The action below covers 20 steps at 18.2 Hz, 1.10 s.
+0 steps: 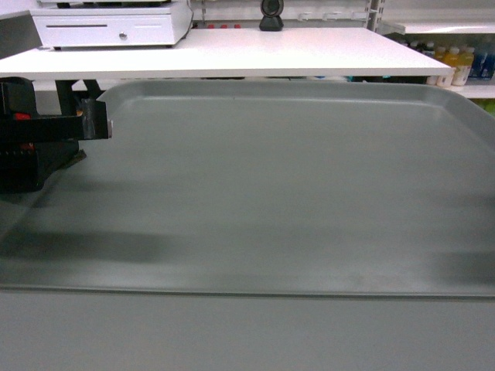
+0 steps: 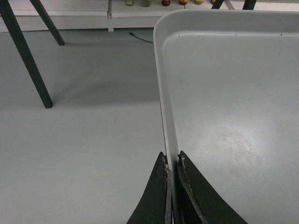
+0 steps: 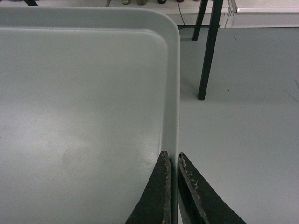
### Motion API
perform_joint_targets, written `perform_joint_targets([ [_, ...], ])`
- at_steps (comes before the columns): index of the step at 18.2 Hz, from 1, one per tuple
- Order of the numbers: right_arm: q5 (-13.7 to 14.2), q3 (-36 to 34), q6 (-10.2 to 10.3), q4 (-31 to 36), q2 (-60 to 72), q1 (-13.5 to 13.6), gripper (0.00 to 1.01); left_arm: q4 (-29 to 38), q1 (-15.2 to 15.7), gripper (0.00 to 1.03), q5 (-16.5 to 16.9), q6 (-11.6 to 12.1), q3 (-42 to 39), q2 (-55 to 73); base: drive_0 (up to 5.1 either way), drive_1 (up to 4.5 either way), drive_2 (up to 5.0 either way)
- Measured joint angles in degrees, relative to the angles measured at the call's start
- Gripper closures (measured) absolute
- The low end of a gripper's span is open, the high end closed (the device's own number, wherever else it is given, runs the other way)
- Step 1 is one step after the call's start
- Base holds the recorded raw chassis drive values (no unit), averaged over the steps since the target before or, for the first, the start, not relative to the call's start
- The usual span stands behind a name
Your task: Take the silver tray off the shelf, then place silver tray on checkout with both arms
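The silver tray [image 1: 278,193] fills most of the head view, held in the air in front of the checkout [image 1: 232,50]. My left gripper [image 2: 171,161] is shut on the tray's left rim [image 2: 164,102], one finger on each side of it. The same gripper's black body [image 1: 94,122] shows at the tray's left edge in the head view. My right gripper [image 3: 172,158] is shut on the tray's right rim [image 3: 174,93] and lies outside the head view. Grey floor shows under the tray in both wrist views. The shelf the tray came from is out of view.
On the checkout stand a white cash drawer [image 1: 112,27] at the back left and a black barcode scanner [image 1: 271,14]. Its black legs [image 2: 25,56] [image 3: 209,46] slant down to the floor on both sides. Store shelves with bottles [image 1: 460,62] stand at the far right.
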Motion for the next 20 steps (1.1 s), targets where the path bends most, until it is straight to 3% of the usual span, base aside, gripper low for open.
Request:
perform_joint_targets([
  [20,0.0,0.0,0.0,-0.1,0.1,0.0,0.99,-0.3,0.0,1.00,0.0,0.0,0.0,0.0,0.0,3.64,-3.6],
])
